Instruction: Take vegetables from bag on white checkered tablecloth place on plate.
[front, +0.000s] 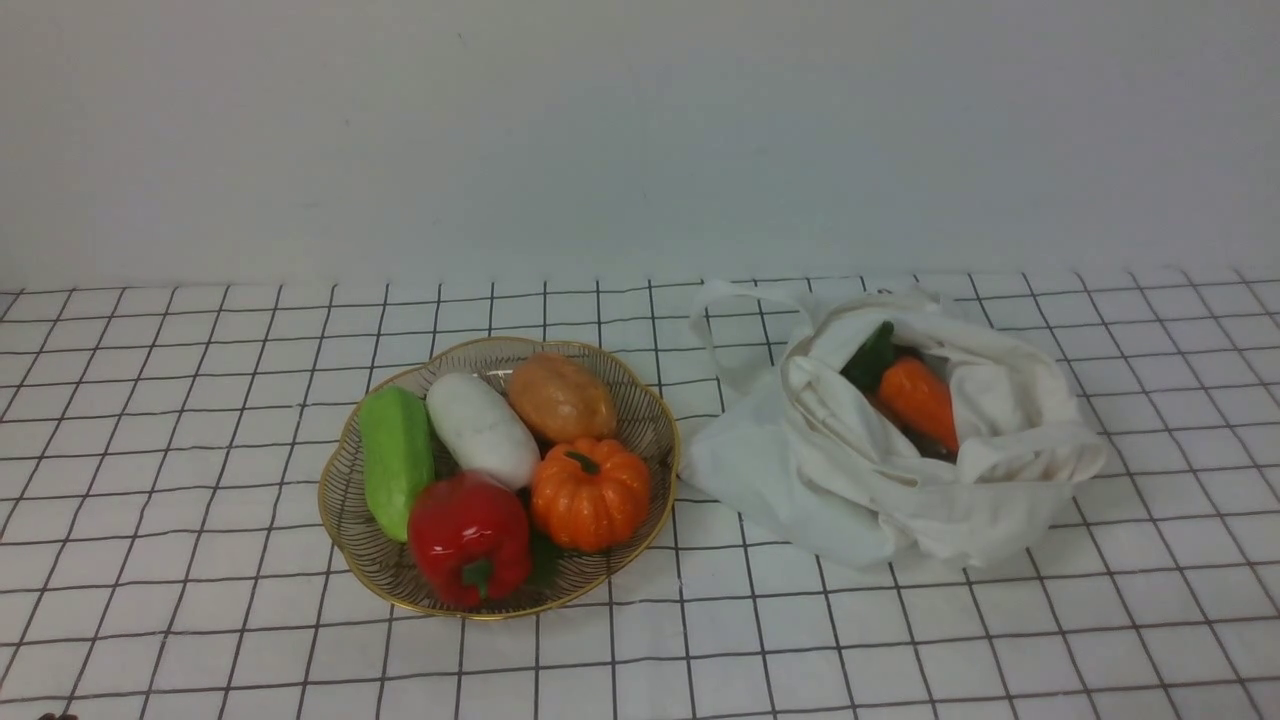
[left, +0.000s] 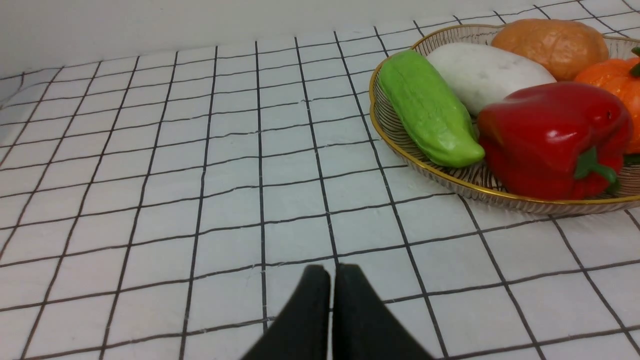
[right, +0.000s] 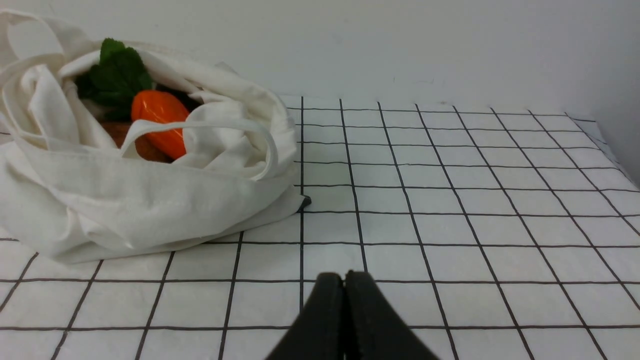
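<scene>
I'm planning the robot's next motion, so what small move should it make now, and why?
Probably lift the right gripper a little and ease it toward the mouth of the white bag: the carrot shows there, not yet on the plate, and the shut, empty gripper stands short of the bag.

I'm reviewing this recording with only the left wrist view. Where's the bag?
Observer: In the front view, the white cloth bag sits on the checkered tablecloth, to the right of the plate.
Operator: Anything left inside?
Observer: Yes, an orange vegetable and some dark green leaves show in its mouth; folds hide how much more there is.
Operator: And is the right claw carrying one?
Observer: No. The right claw is shut, with nothing between its tips.
</scene>
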